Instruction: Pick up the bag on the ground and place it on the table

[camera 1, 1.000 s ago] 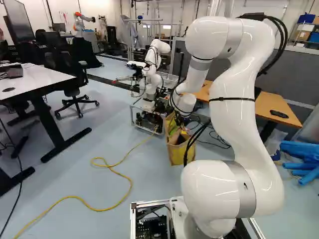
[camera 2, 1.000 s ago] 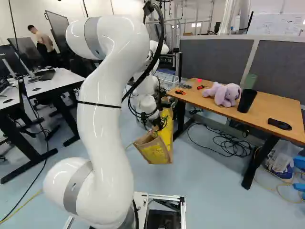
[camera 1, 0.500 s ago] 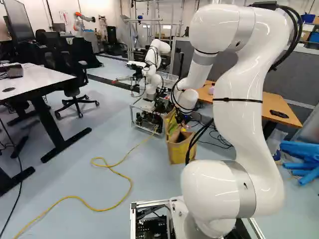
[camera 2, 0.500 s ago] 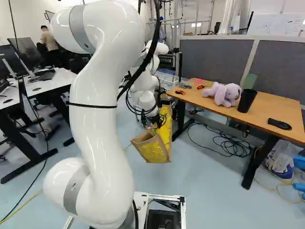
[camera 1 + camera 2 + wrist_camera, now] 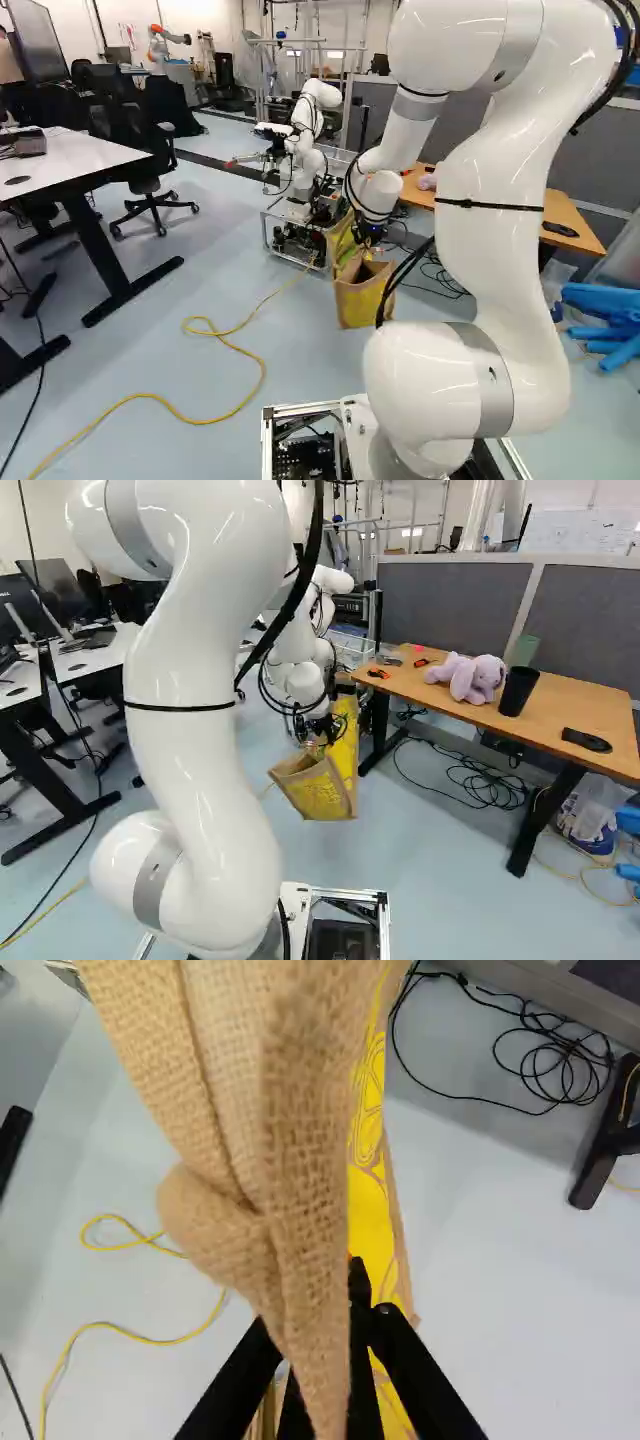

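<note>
The gripper (image 5: pixel 371 238) hangs at the end of my arm beyond its upper joints, at the top of the bag (image 5: pixel 362 302). In the right base view the brown and yellow bag (image 5: pixel 322 788) is tilted below the wrist, its open mouth toward the base. Close up in the wrist view, the woven bag cloth (image 5: pixel 300 1130) runs down between the two black fingers of the gripper (image 5: pixel 322 1325), which is shut on it; the cloth hides part of the fingers. The wooden table (image 5: pixel 590 705) stands right of the bag.
On the wooden table are a purple plush toy (image 5: pixel 470 677), a black cup (image 5: pixel 517 691) and small items. Cables (image 5: pixel 487 783) lie beneath. Another robot (image 5: pixel 305 130) stands beyond the bag. A yellow cable (image 5: pixel 255 365) crosses the floor; a white table (image 5: pixel 75 165) is at left.
My arm's upper joints have shifted, right in the left base view and left in the right base view. The bag, held in the gripper, has risen slightly and tilted a little. The base has not moved.
</note>
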Robot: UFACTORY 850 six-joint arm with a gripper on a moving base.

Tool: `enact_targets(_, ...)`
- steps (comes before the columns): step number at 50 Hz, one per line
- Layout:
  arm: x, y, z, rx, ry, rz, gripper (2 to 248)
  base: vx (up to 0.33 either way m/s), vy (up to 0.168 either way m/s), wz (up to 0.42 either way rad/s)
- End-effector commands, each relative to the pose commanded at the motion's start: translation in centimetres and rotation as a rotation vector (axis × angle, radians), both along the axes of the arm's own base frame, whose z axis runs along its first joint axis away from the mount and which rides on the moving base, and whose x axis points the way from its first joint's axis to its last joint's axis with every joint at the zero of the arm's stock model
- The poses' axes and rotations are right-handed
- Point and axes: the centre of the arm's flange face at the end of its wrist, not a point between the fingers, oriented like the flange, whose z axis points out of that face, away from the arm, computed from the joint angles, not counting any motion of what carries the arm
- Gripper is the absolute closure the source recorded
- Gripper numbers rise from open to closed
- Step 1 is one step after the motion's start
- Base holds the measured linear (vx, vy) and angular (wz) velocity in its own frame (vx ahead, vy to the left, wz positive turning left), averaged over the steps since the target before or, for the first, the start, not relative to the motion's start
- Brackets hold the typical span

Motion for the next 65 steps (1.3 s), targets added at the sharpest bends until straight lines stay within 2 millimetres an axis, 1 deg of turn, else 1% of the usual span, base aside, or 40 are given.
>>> enact_targets(32, -1.9, 0.5, 4.0, 0.018, -0.023, 0.009, 228, 0.000, 0.000, 0.000)
enact_targets(65, -3.2, 1.0, 8.1, 0.034, -0.058, 0.022, 228, 0.000, 0.000, 0.000)
